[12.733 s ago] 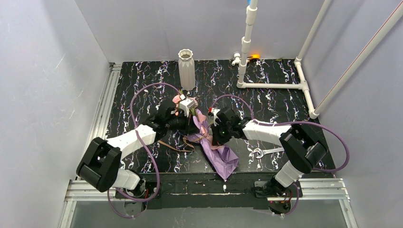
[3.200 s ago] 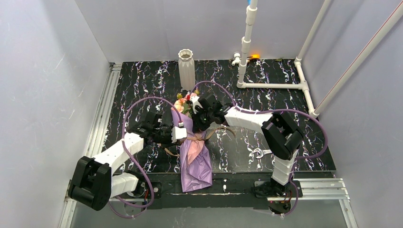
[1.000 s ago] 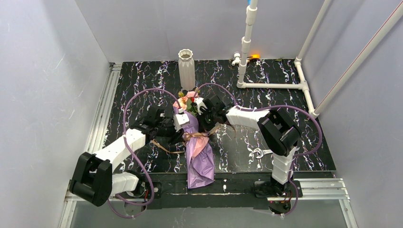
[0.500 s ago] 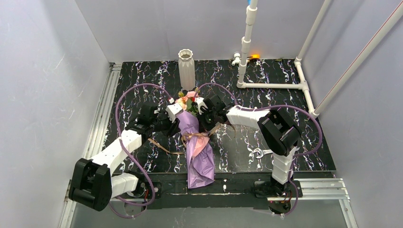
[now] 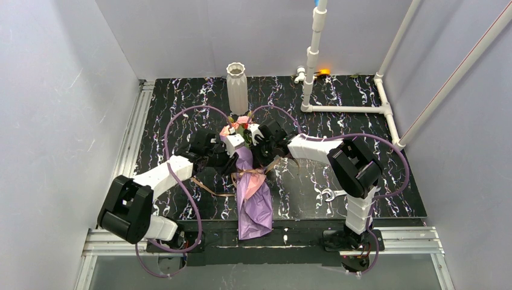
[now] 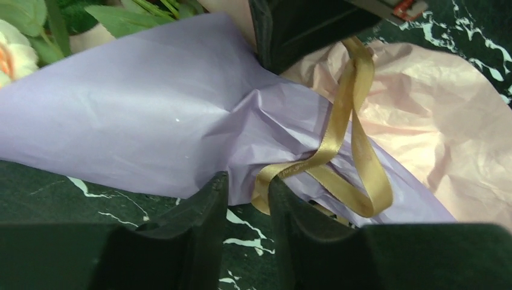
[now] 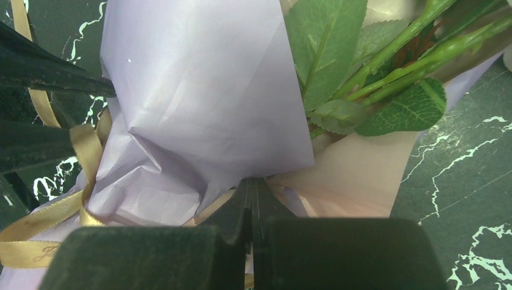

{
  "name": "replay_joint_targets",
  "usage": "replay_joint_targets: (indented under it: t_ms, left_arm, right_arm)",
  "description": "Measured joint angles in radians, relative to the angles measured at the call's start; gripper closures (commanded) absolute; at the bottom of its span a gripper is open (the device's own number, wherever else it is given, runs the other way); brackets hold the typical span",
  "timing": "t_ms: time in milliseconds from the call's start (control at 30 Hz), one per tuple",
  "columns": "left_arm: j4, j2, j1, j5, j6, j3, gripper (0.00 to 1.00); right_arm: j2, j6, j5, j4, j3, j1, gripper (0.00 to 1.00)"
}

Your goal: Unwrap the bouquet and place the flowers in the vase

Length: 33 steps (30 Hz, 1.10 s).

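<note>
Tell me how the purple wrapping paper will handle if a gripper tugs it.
Probably floppy and light: the purple wrapping paper is creased and crumpled where the gold ribbon cinches it. It would likely crumple or tear rather than slide as a stiff sheet. With the ribbon around it, a tug probably drags the rose stems along too.

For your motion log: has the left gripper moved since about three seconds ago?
Yes: the left gripper has moved up the table, closer to the vase.
</note>
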Motion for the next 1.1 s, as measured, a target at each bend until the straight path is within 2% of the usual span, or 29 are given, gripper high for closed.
replay_joint_targets:
  t_ms: [67, 133, 333, 467, 733, 833, 900, 967, 1100]
  left_arm:
    - [0.005, 0.011, -0.003, -0.022, -0.014, 0.011, 0.92]
    - [0.009, 0.01, 0.0, -0.055, -0.045, 0.021, 1.0]
    - [0.009, -0.048, 0.034, -0.166, -0.168, 0.026, 1.0]
    - [0.0, -0.129, 0.04, -0.314, -0.237, 0.023, 1.0]
    - [0.013, -0.18, 0.04, -0.504, -0.215, -0.015, 0.99]
    - [0.012, -0.167, 0.04, -0.514, -0.175, -0.031, 0.71]
    - [0.013, -0.145, 0.041, -0.494, -0.145, -0.034, 0.58]
    - [0.018, -0.115, 0.04, -0.462, -0.117, -0.034, 0.51]
    - [0.046, -0.051, 0.032, -0.401, -0.063, -0.034, 0.47]
  right_arm:
    - [0.0, 0.0, 0.0, 0.0, 0.0, 0.0, 0.99]
    - [-0.002, 0.0, 0.0, 0.004, -0.005, -0.001, 0.99]
    - [-0.013, -0.002, 0.012, 0.004, -0.019, -0.004, 0.99]
    - [-0.024, -0.002, 0.031, 0.006, -0.034, -0.004, 0.99]
    - [-0.034, -0.003, 0.046, 0.01, -0.049, -0.004, 0.99]
    - [-0.034, -0.003, 0.046, 0.01, -0.049, -0.004, 0.99]
    - [-0.034, -0.003, 0.046, 0.01, -0.049, -0.004, 0.99]
    - [-0.034, -0.003, 0.046, 0.01, -0.049, -0.004, 0.99]
    - [-0.034, -0.003, 0.046, 0.01, -0.049, -0.005, 0.99]
